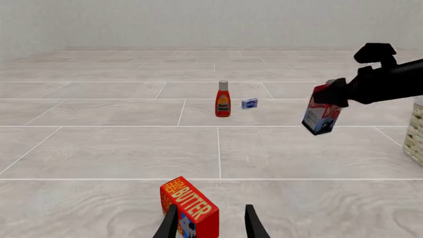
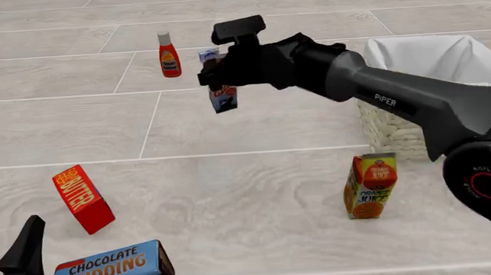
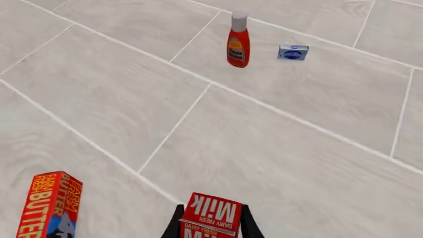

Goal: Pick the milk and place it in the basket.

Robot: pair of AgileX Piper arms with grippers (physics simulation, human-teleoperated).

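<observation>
Right hand [image 2: 222, 75] is clamped on the milk [image 2: 223, 98], held aloft at upper centre; carry it level rightward over the basket [image 2: 382, 129] before letting go.

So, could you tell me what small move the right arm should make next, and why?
Probably carry the milk sideways toward the basket. The right gripper has it clamped and lifted off the floor, tilted, but it hangs well to the left of the basket's rim in the front view.
</observation>
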